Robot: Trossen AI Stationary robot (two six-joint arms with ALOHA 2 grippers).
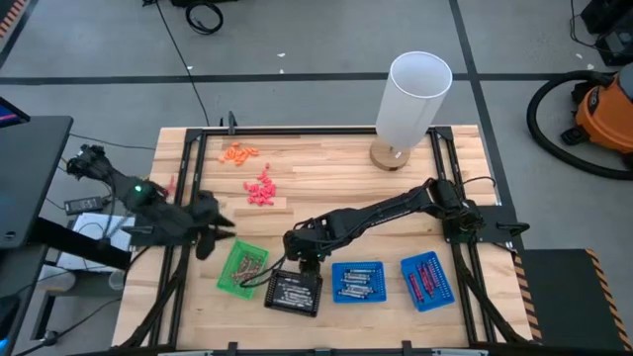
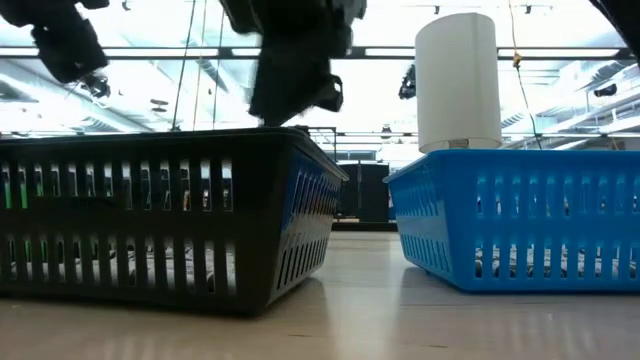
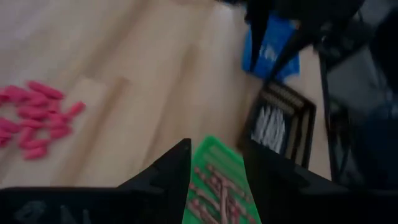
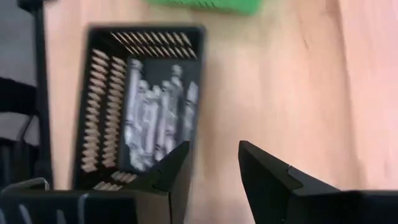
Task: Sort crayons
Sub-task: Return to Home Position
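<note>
At the lower left of the frame the left claw (image 1: 211,235) hangs over the bench (image 1: 326,173), fingers apart and empty, just beside the green basket (image 1: 224,280), which holds maroon crayons (image 1: 247,265). To the right, the right claw (image 1: 303,262), also apart and empty, is above the black basket (image 1: 294,310), where grey-white crayons (image 4: 152,118) lie. Further right stand a blue basket (image 1: 357,264) and a second blue basket (image 1: 407,269).

Bright, even overhead light in the high view, with soft short shadows on the table (image 1: 326,178). The low view is heavily backlit: ceiling lights (image 2: 560,25) blow out and the black basket (image 2: 150,220) is near silhouette. Both wrist views are motion-blurred, and the grey-white crayons (image 4: 155,118) smear into streaks.
</note>
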